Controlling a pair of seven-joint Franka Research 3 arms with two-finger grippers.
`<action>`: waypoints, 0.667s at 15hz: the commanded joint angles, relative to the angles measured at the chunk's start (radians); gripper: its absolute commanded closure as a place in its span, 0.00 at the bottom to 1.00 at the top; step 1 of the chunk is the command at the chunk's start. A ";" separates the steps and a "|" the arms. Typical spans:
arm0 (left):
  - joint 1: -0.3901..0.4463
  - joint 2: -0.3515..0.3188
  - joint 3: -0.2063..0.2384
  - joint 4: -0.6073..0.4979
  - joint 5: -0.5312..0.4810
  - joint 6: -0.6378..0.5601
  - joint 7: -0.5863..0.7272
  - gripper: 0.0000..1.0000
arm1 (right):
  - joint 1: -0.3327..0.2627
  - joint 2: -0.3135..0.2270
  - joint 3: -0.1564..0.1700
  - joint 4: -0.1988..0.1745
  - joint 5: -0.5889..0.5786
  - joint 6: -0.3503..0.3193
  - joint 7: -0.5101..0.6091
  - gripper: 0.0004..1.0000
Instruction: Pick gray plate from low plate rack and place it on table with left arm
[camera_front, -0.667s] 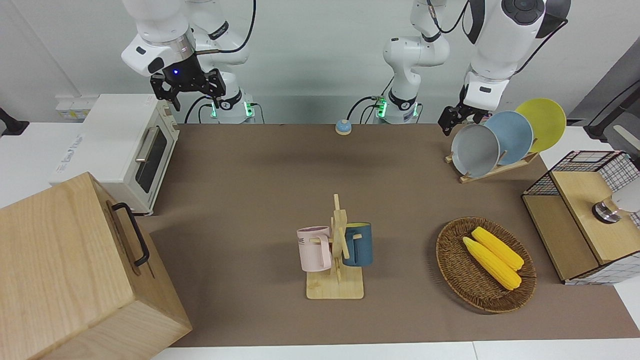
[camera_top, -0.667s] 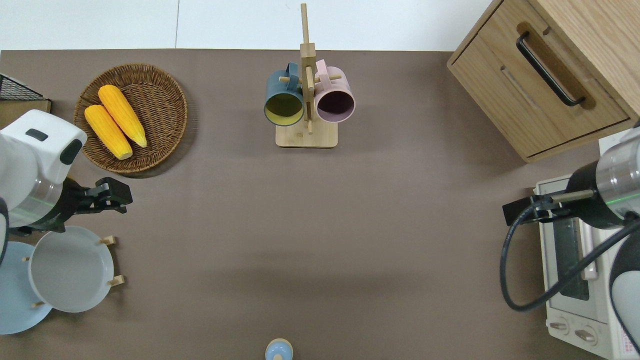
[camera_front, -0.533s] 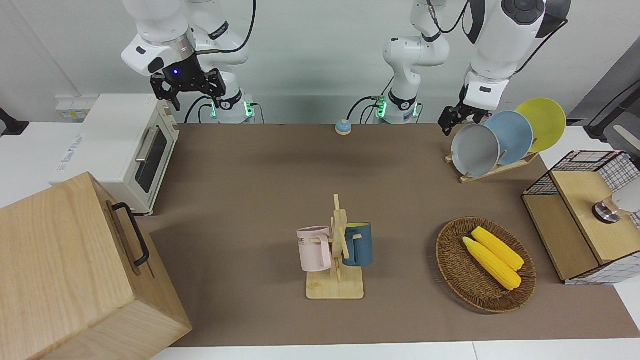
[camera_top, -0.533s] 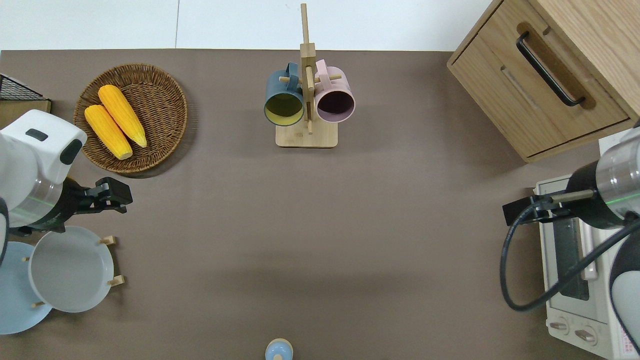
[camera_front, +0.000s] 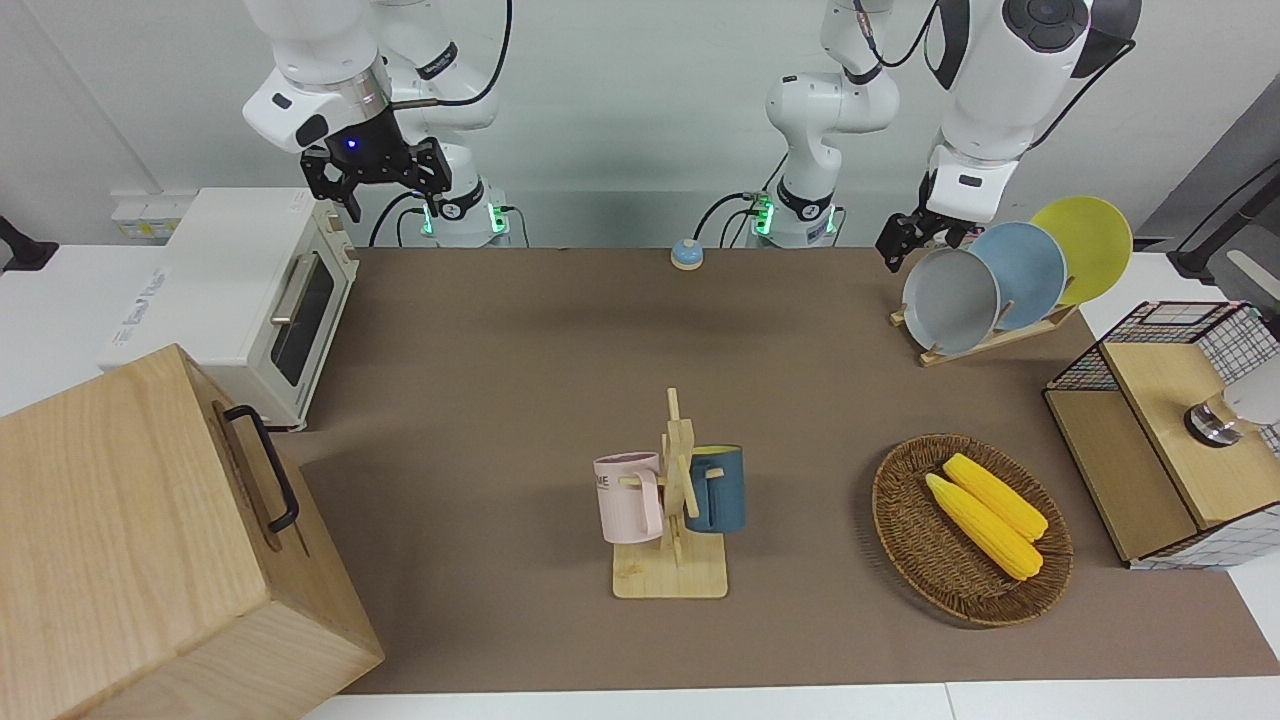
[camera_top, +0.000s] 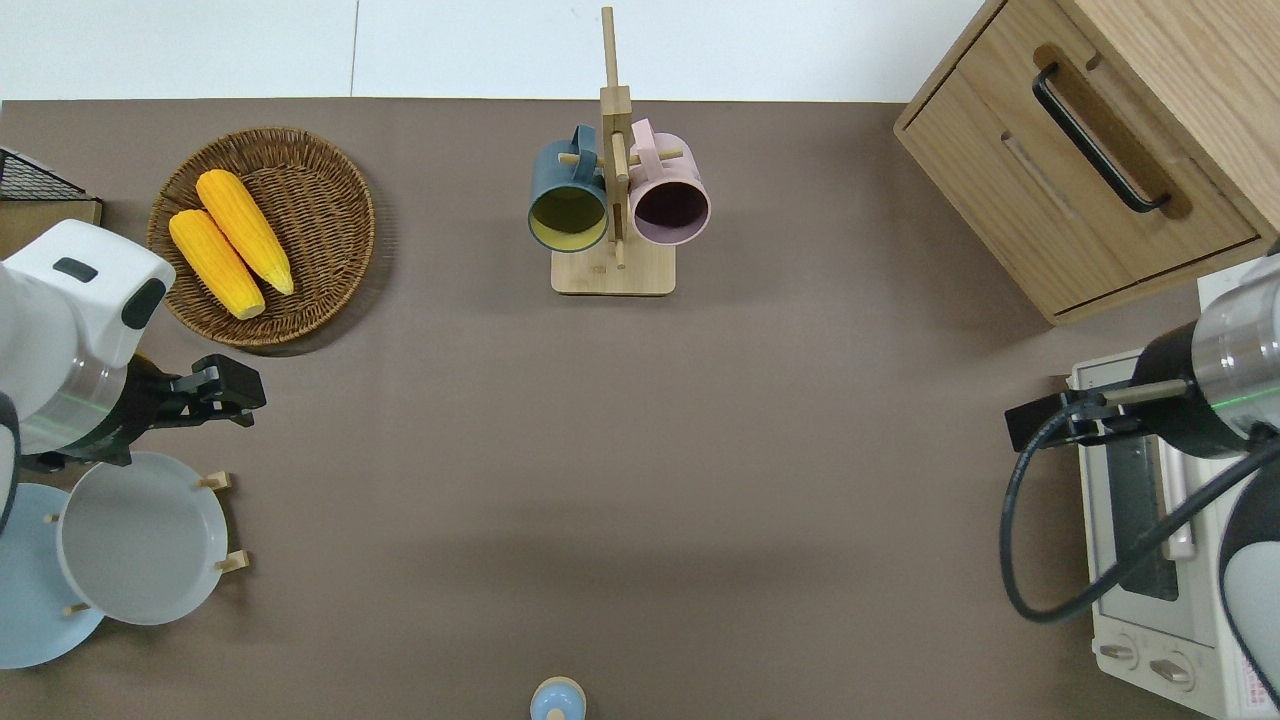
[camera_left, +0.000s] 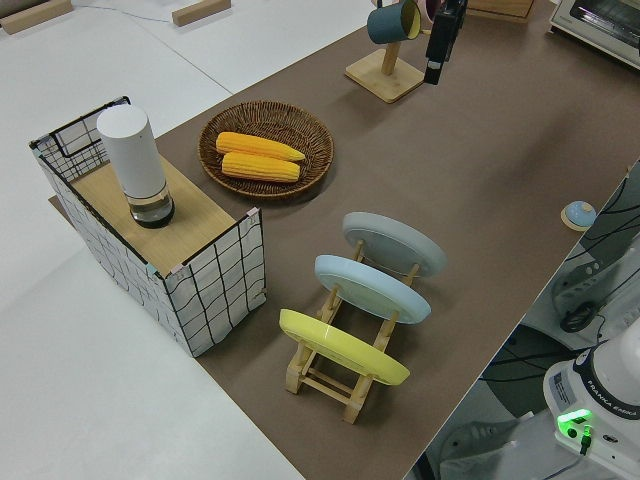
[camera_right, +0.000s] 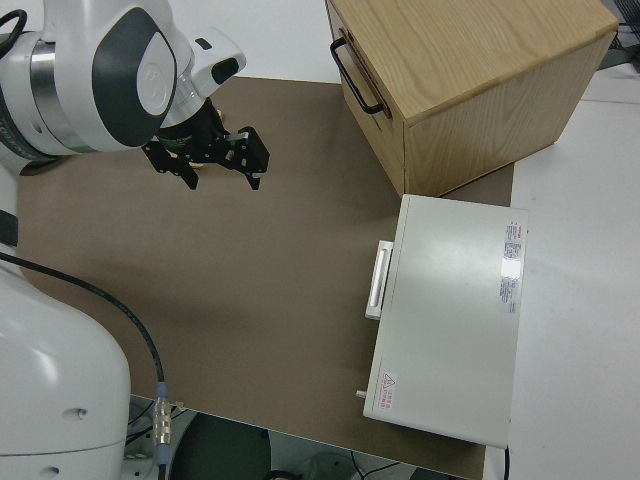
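The gray plate (camera_front: 950, 300) leans in the end slot of the low plate rack (camera_front: 1000, 337), on the side toward the table's middle. It also shows in the overhead view (camera_top: 140, 540) and the left side view (camera_left: 393, 243). The blue plate (camera_front: 1028, 275) and the yellow plate (camera_front: 1085, 248) lean in the other slots. My left gripper (camera_top: 225, 390) hangs over the brown table (camera_top: 700, 450), between the gray plate's rim and the wicker basket. It holds nothing. My right gripper (camera_right: 205, 165) is open and parked.
A wicker basket (camera_top: 265, 235) with two corn cobs lies farther from the robots than the rack. A mug stand (camera_top: 612, 200) with two mugs stands mid-table. A wire-sided shelf (camera_front: 1160, 430) is at the left arm's end. A toaster oven (camera_front: 240, 290) and a wooden cabinet (camera_front: 150, 540) are at the right arm's end.
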 joint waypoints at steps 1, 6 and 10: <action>0.001 -0.008 0.001 -0.020 0.018 0.013 -0.011 0.01 | -0.013 -0.005 0.007 0.006 0.004 -0.015 -0.003 0.01; 0.001 -0.008 0.001 -0.038 0.039 0.012 0.007 0.01 | -0.015 -0.005 0.007 0.006 0.004 -0.015 -0.003 0.01; -0.007 -0.007 0.001 -0.100 0.197 0.012 0.016 0.01 | -0.015 -0.005 0.007 0.006 0.004 -0.015 -0.003 0.01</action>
